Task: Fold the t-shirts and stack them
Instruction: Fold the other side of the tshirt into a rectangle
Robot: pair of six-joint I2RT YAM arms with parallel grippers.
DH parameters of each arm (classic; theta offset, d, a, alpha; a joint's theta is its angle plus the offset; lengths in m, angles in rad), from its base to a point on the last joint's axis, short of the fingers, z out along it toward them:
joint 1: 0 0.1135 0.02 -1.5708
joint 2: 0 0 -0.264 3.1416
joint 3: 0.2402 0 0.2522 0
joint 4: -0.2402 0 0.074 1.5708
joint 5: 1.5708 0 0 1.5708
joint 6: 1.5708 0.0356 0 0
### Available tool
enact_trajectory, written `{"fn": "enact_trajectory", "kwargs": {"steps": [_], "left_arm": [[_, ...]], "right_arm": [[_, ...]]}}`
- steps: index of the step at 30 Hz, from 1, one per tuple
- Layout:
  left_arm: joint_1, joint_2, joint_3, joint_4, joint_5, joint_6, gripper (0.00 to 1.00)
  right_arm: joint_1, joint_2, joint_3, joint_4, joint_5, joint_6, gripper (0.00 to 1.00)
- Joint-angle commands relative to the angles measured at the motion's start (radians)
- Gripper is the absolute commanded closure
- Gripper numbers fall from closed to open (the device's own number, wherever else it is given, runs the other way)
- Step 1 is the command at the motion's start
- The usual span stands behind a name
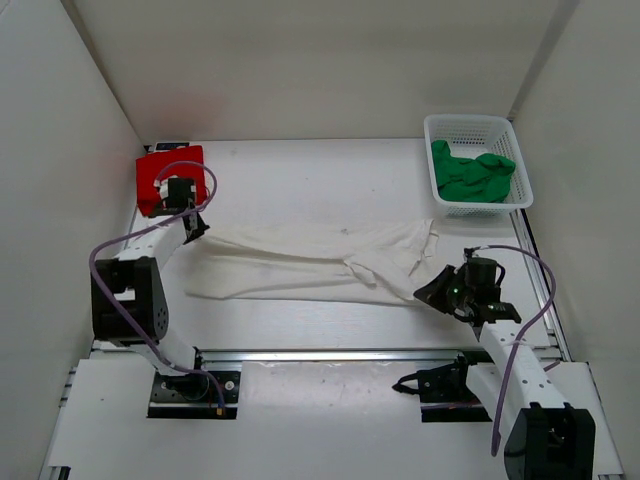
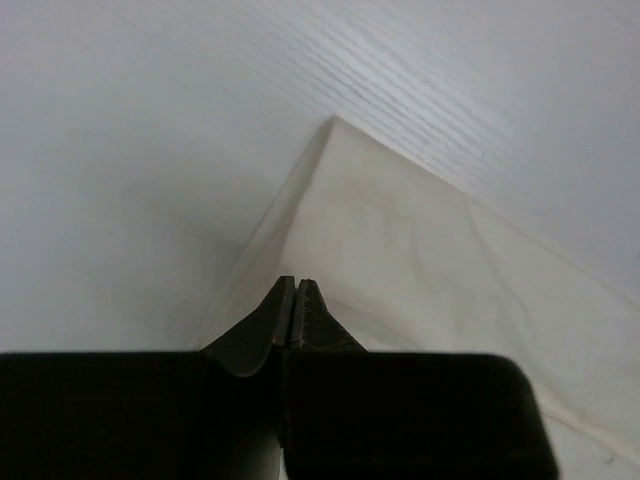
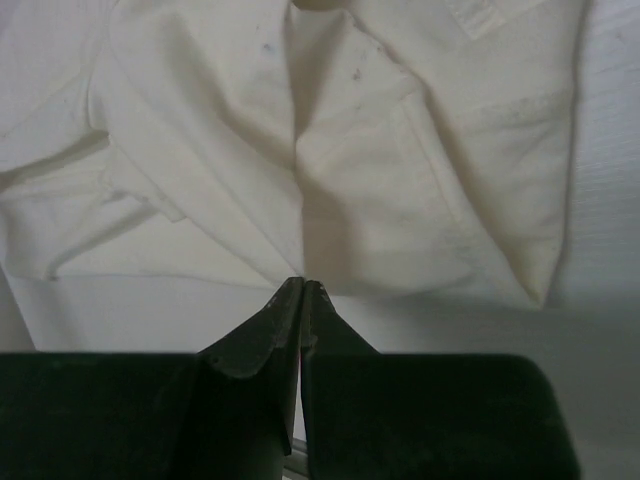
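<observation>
I read this as the spreading step. The white t-shirt (image 1: 300, 262) lies drawn out across the middle of the table (image 1: 300, 170), running from near the left edge toward the right edge, and no fold is made in it yet.

My left hand (image 1: 196, 229) is shut but empty near a pointed corner of the cloth, which lies free beyond its fingertips. My right hand (image 1: 432, 291) is shut too, and a crease runs straight into its fingertips, so I judge it grips the hem (though the pinch itself is hidden).

The fabric is matte, off-white, soft cotton, rumpled and bunched toward the right end. Next I would need to lay it flat and square before folding, keeping even tension so it doesn't twist.

A red shirt (image 1: 165, 172), folded into a neat block, sits at the far left corner. A white mesh basket (image 1: 470, 125) at the far right corner holds crumpled green cloth (image 1: 472, 175).
</observation>
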Motion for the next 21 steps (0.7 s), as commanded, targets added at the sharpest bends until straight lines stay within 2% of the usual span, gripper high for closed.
{"fn": "enact_trajectory", "kwargs": {"steps": [1, 4, 9, 10, 11, 14, 16, 18, 20, 21], "left_arm": [[-0.073, 0.051, 0.054, -0.053, -0.038, 0.033, 0.92], [-0.091, 0.082, 0.047, -0.081, -0.044, 0.011, 0.86], [0.03, -0.095, -0.091, 0.043, 0.071, -0.065, 0.7], [0.041, -0.129, -0.111, 0.052, 0.069, -0.08, 0.68], [0.048, -0.142, -0.114, 0.056, 0.081, -0.078, 0.66], [0.057, -0.176, -0.117, 0.043, 0.084, -0.097, 0.62], [0.071, -0.208, -0.137, 0.053, 0.1, -0.121, 0.6], [0.105, -0.237, -0.174, 0.089, 0.13, -0.147, 0.6], [0.107, -0.255, -0.205, 0.106, 0.123, -0.155, 0.62], [0.081, -0.254, -0.209, 0.105, 0.089, -0.14, 0.61]], "right_arm": [[0.013, 0.004, 0.021, 0.051, 0.103, 0.014, 1.0], [0.01, 0.001, 0.019, 0.053, 0.16, 0.004, 1.0], [0.038, -0.005, 0.029, 0.048, 0.223, -0.032, 0.97], [0.048, -0.019, 0.042, 0.043, 0.237, -0.054, 0.92], [0.053, -0.024, 0.058, 0.033, 0.258, -0.06, 0.8], [0.139, -0.045, 0.105, 0.002, 0.338, -0.08, 0.66], [0.241, -0.053, 0.147, -0.007, 0.407, -0.08, 0.63], [0.329, -0.041, 0.188, -0.015, 0.481, -0.101, 0.63], [0.389, -0.001, 0.22, -0.013, 0.48, -0.137, 0.75], [0.43, 0.019, 0.231, -0.007, 0.472, -0.15, 0.77]]}}
